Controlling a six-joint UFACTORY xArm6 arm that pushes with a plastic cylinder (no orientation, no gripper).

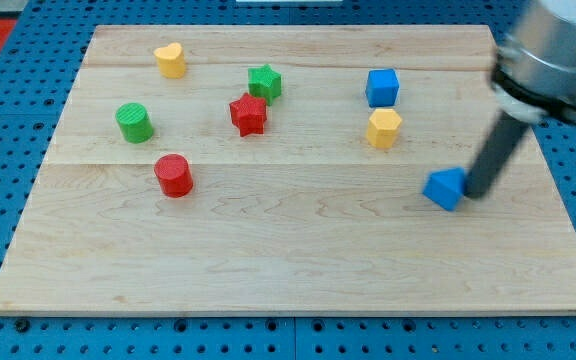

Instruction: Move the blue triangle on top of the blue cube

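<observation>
The blue triangle [446, 188] lies on the wooden board at the view's right, below the middle. The blue cube [382, 87] stands near the view's top, right of centre, well above the triangle. My tip [475, 192] rests on the board just at the triangle's right side, touching it or nearly so. The dark rod rises from it toward the view's upper right, where the arm's grey body is blurred.
A yellow hexagon block [383, 128] sits right below the blue cube, between it and the triangle. A green star [264, 82] and red star [249, 114] are at centre top. A yellow heart [170, 60], green cylinder [134, 122] and red cylinder [174, 175] are at the left.
</observation>
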